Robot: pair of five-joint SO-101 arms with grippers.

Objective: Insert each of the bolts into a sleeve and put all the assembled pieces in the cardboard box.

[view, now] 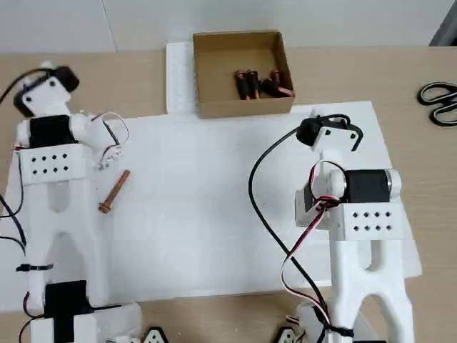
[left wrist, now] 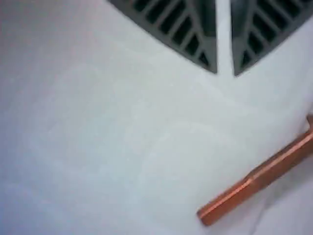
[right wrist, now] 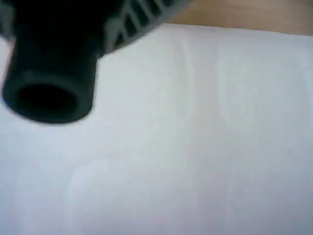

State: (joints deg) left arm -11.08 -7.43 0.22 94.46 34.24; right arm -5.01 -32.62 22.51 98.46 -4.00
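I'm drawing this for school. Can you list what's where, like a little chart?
Box: at the far side of the mat, with pieces inside
Bolt: loose on the mat, near the left tool
Sleeve: black, held in the right tool
Left tool: narrowly open, empty, above the mat

The end effector [right wrist: 83, 24] grips a black hollow sleeve [right wrist: 49, 83] above the white sheet [right wrist: 195, 147].
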